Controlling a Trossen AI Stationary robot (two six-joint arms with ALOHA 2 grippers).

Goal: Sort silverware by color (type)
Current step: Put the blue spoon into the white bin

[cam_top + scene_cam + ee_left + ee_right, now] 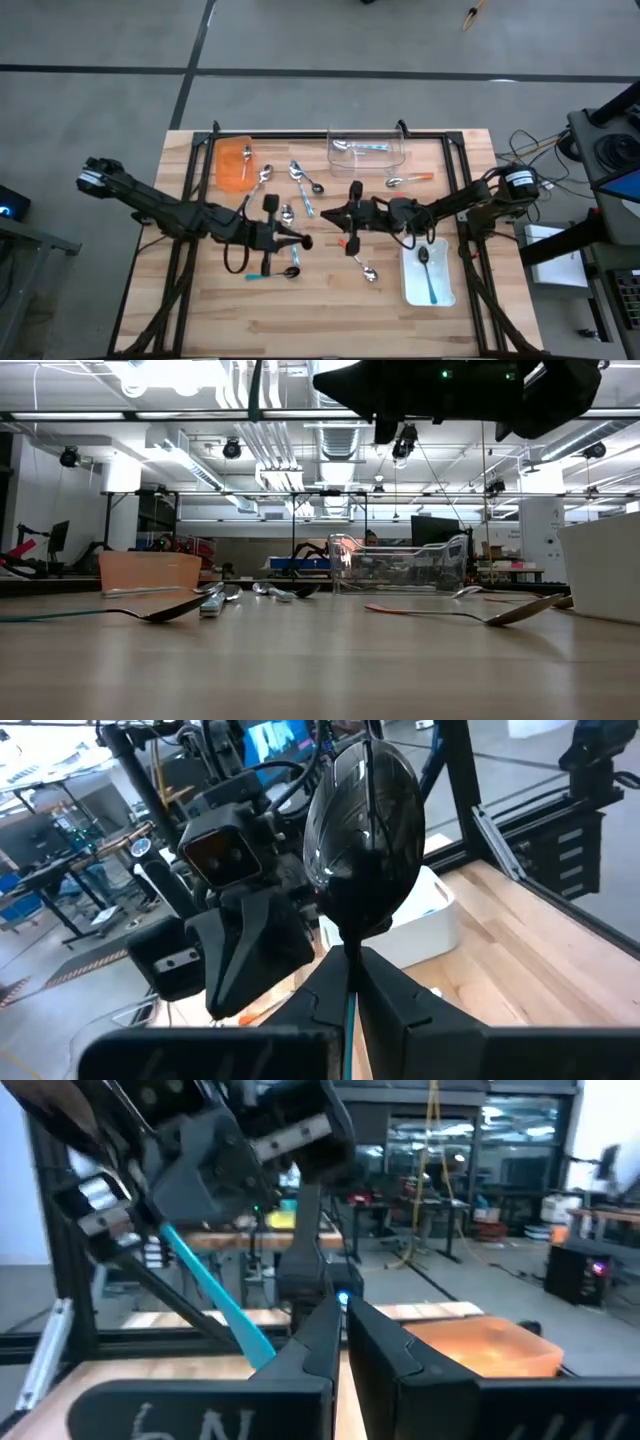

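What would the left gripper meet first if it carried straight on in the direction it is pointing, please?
Most likely the right gripper: the left gripper, shut on a teal-handled spoon, points across the table at it. The gap looks short, though depth is unclear.

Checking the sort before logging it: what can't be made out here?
High view: the left tool and right tool cover whatever they hold.
Right wrist view: a teal handle meets that tool, whose own body hides any grip.
Clear tray: spoons inside too small to count.

handwritten "6n"-like marks on the right gripper's [342, 1342] base, otherwise nothing legible
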